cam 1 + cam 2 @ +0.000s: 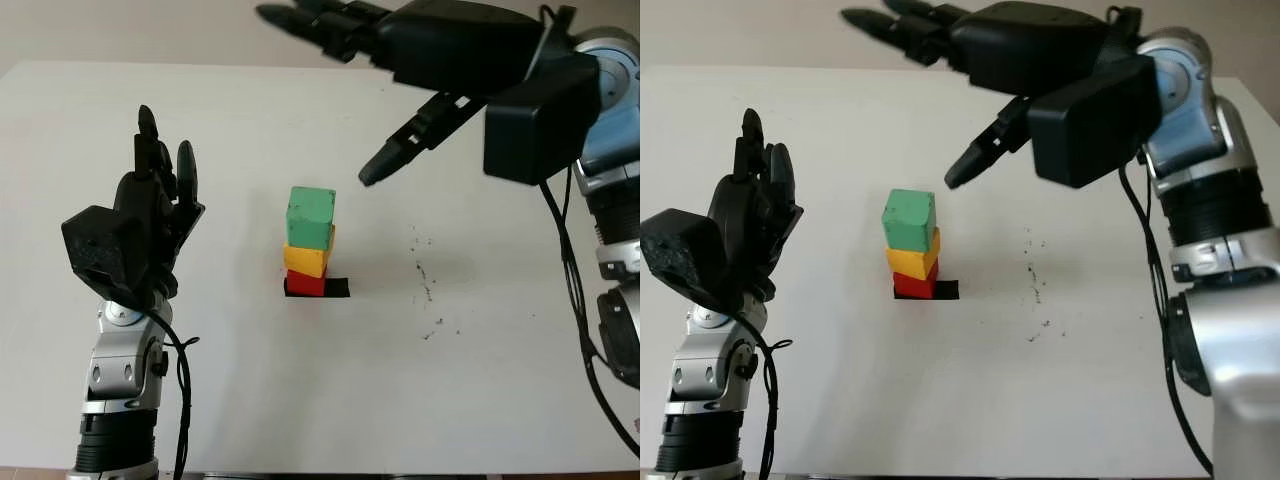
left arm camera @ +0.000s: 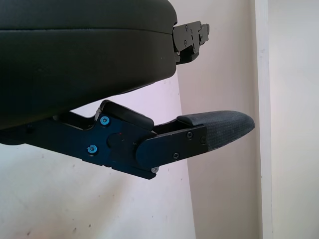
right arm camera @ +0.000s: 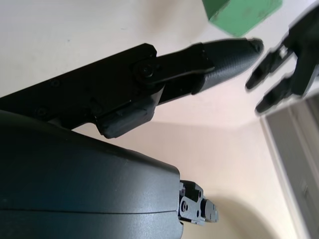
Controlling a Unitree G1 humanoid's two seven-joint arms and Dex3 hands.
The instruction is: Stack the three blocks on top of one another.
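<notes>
Though slightly askew, three stacked blocks [image 1: 310, 245].

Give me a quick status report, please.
Left robot hand open, beside stack. Right robot hand open, above. Green on yellow on red. Nothing obstructing.

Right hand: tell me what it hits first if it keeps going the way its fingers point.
Probably the left hand: the right hand, open and raised, points past the green block atop the stack, toward the left side of the table. Depth is unclear.

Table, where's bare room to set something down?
Bare table lies in front of the stack: green block, yellow block, red block. Crowded flanks: open left hand, open right hand raised.
</notes>
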